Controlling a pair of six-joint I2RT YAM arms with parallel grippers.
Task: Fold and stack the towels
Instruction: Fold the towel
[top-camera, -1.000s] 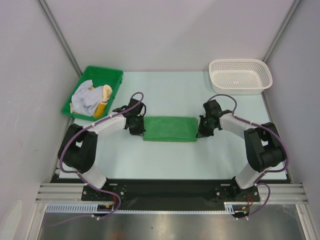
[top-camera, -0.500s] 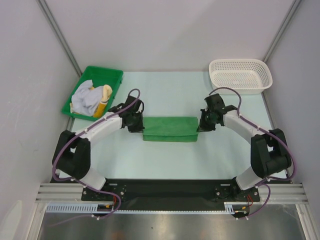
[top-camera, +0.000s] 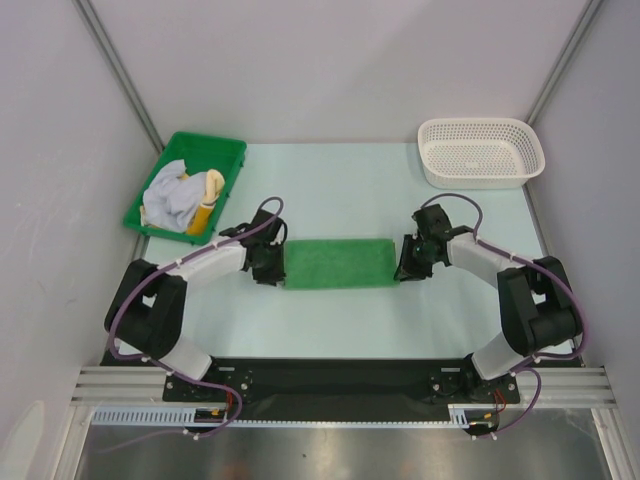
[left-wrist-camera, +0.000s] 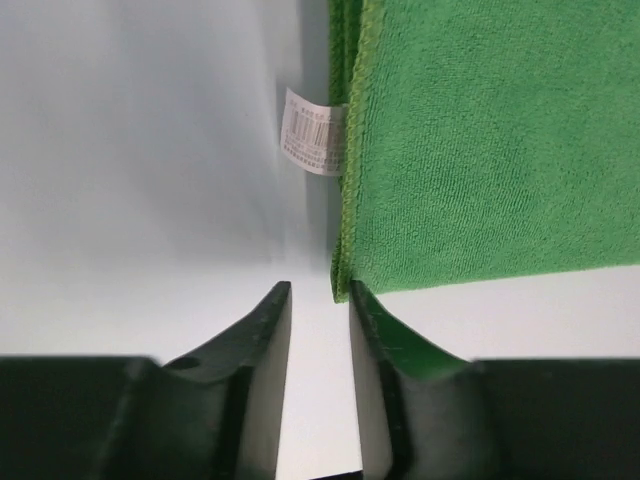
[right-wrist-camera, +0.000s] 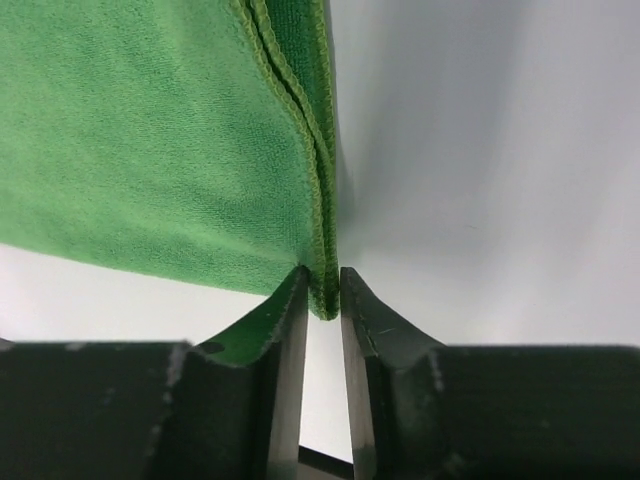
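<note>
Moved: green towel (top-camera: 337, 263) now lies flatter.
Count: one green towel, one white towel (top-camera: 168, 205), one yellow towel (top-camera: 210, 188).
Left gripper (left-wrist-camera: 318, 290): low, slightly open beside the corner.
Right gripper (right-wrist-camera: 321, 272): low, slightly open around the hem.

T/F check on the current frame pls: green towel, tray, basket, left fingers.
1. The green towel lies flat on the table. True.
2. The white mesh basket holds a towel. False: nothing shows inside it.
3. The green tray holds a crumpled white cloth and a yellow cloth. True.
4. The left fingers are clamped on the green towel. False: they stand apart with bare table between them, and the towel's corner lies just past one tip.
5. A white label sticks out from the green towel's edge. True.
6. The green towel touches the white mesh basket. False: it lies apart from it, mid-table.
</note>
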